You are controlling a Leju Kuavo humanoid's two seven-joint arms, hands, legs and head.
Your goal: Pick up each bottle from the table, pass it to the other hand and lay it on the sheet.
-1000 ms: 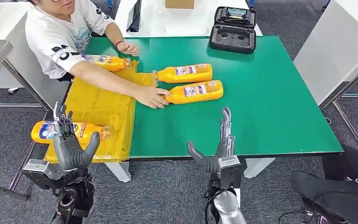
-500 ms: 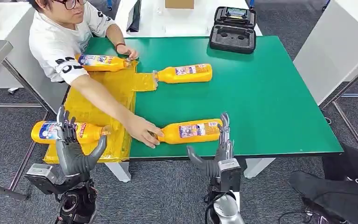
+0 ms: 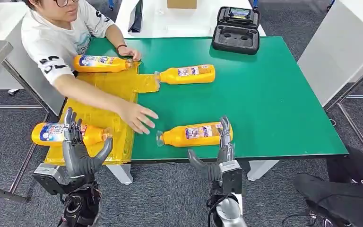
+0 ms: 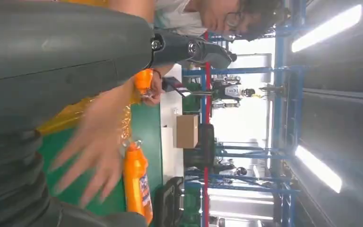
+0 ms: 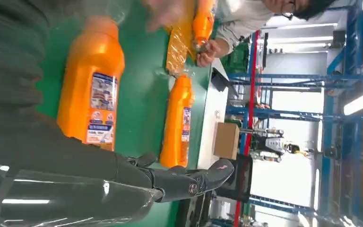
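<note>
The near bottle (image 3: 194, 134) is lying on its side along the green table's (image 3: 274, 104) front edge, cap pointing toward the yellow sheet (image 3: 99, 113). The right hand (image 3: 220, 158) is hovering just behind it, fingers spread, empty. The left hand (image 3: 78, 153) is likewise gaping, holding nothing.

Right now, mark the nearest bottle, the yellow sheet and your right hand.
nearest bottle (image 3: 196, 133), head view, label.
yellow sheet (image 3: 94, 118), head view, bare middle.
right hand (image 3: 220, 156), head view, palm.
</note>
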